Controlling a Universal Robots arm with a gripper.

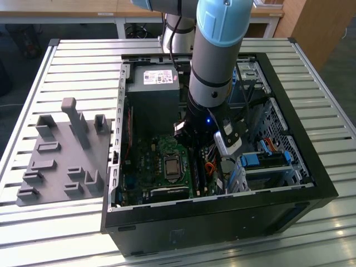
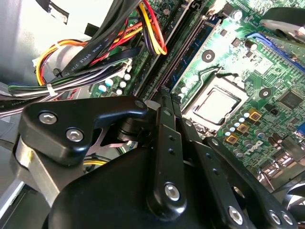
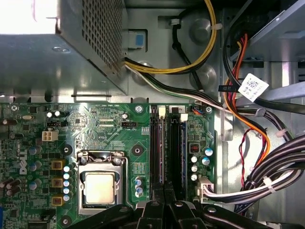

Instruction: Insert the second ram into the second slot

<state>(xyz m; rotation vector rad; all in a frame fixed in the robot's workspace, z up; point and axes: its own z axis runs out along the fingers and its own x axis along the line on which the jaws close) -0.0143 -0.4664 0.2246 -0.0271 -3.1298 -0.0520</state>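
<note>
On the table's (image 1: 33, 83) left side in the exterior view, a grey tray (image 1: 61, 156) of moulded holders is lying. To its right, an open case (image 1: 328, 189) is being reached into from above by the arm (image 1: 214, 61). Inside the case, along its far wall, a grey power supply (image 1: 153, 94) is being shown. Nearer the front wall a green board (image 1: 146, 161) is being lit, with the processor socket (image 1: 171, 165) at its middle.

Just right of the socket, the two slots (image 3: 167, 143) are being shown side by side in the first wrist view. In the second wrist view a thin blue stick, the ram (image 2: 189, 47), is being seen edge-on, lying along the slot nearer the socket (how deep it is sitting cannot be told).

The gripper (image 2: 165, 98) is being held at the near end of these slots, directly over them. Its fingers (image 2: 164, 143) are being pressed together, with no gap showing between them. Whether the tips are touching the ram cannot be told.

Further right, bundled cables (image 3: 267, 176) are being routed along the case wall, beside a metal drive bay (image 1: 267, 161).
</note>
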